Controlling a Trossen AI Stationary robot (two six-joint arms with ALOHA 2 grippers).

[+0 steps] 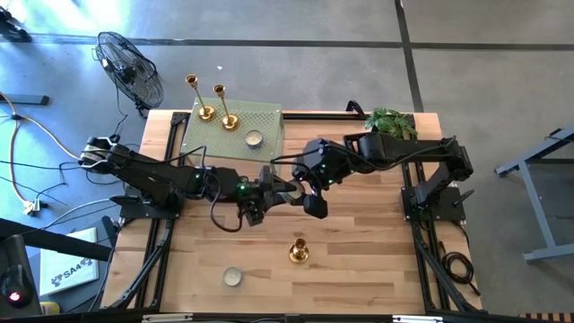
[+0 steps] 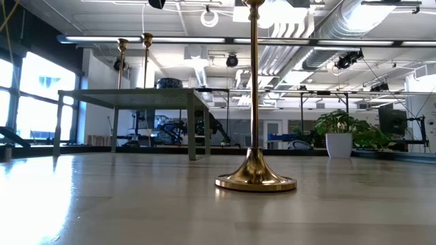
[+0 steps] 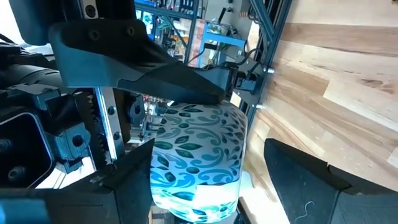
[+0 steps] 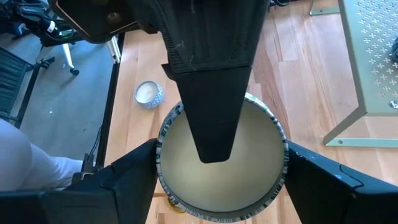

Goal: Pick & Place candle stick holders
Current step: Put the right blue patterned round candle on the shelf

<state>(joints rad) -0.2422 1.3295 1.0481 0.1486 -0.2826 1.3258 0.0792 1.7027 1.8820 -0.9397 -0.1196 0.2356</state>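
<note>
High view has two of the candle stick holders [image 1: 206, 111] [image 1: 230, 120] standing upright on the green perforated stand [image 1: 266, 119] at the far side. The third one [image 1: 299, 251] is upright on the bare wooden table [image 1: 377, 260] near the front, well apart from the stand. So we'd call it about two thirds done, if the stand is the goal. That last one still needs picking up.

Funny thing is, neither arm is on it. Both grippers meet mid-table around a teal-patterned candle jar [image 4: 255, 174]. The right gripper [image 1: 310, 203] has its fingers wide and pressed against the jar's rim on both sides, so we read that as a grip. The left gripper [image 1: 265, 192] also has the jar between wide fingers, but we can't tell if it's actually squeezing. It looks like a handover to us.

You only get the jar clearly from the wrist views. From overhead it's partly hidden by the arms, and the right wrist view shows its cream wax top. The low view misses both grippers entirely but shows the lone holder's stem dead straight, with the other two up on the stand behind it. A small candle tin [image 1: 233, 276] sits near the front edge.
</note>
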